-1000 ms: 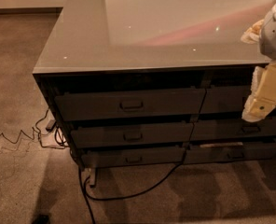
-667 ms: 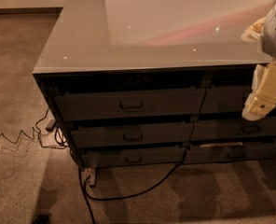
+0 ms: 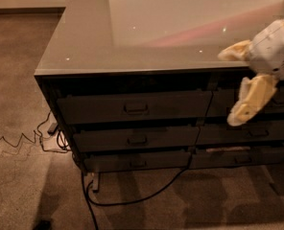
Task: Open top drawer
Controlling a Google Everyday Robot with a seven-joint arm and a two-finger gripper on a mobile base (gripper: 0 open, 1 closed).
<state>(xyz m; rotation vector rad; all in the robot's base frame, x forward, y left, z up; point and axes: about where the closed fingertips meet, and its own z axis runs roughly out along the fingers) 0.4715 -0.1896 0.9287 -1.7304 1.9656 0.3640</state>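
The top drawer (image 3: pixel 132 107) is the tallest dark grey front in the left column of the cabinet, with a small metal pull (image 3: pixel 136 108) at its centre. It sits flush with the fronts around it, shut. My gripper (image 3: pixel 227 88) hangs at the right, in front of the cabinet's upper right drawers, to the right of the top drawer's pull and apart from it. Its two cream fingers (image 3: pixel 250 99) are spread wide with nothing between them.
The cabinet has a glossy grey top (image 3: pixel 132 37) and shorter drawers (image 3: pixel 135 139) below and to the right. A black cable (image 3: pixel 132 198) loops over the carpet in front. More wires (image 3: pixel 22 140) lie at the left side.
My gripper has moved left and a little down, closer to the drawer fronts. The drawers have not moved.
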